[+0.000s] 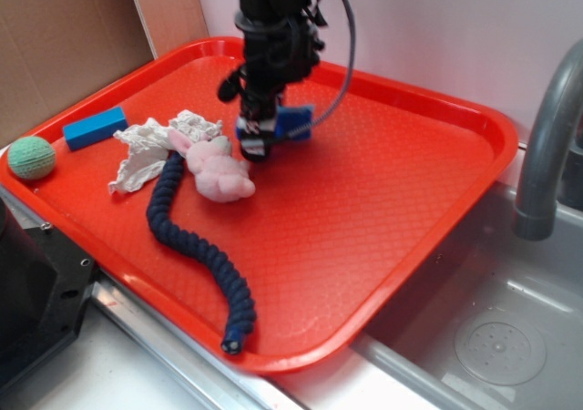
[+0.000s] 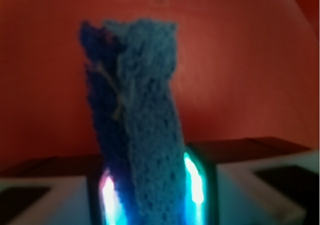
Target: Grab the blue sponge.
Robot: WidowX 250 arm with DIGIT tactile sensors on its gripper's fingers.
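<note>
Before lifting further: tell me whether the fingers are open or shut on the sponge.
Shut on it. The rough, porous blue sponge sits pinched between the lit fingers; the black gripper holds it by the orange plastic tray.

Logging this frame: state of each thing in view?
hand: shut on blue sponge
blue sponge: gripped between the fingers
blue block: flat on tray, untouched
green ball: at tray's edge
pink plush: lying on tray
white cloth: crumpled
navy rope: loose, curved
tray: flat
</note>
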